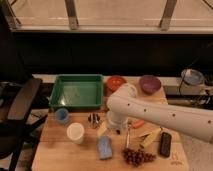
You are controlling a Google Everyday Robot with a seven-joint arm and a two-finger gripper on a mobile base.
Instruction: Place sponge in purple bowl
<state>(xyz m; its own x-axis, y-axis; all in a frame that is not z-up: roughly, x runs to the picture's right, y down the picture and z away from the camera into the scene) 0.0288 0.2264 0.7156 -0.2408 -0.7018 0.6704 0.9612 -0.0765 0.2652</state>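
End effector (113,128) low over the surface (60,155), sponge (105,147) free just in front of it.
Jaws spread wide, nothing in them. The sponge lies flat near the front edge, left of the grapes (137,156). Purple bowl (150,83) sits back right beside the orange bowl (116,82), well apart from the sponge.

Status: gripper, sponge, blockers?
Gripper open, empty, just behind sponge. Sponge flat on table, front. Purple bowl at back, orange-red bowl beside it.

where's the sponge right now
In the camera view the sponge lies near the front edge of the table, between the white cup and the grapes; the gripper hangs just behind it.
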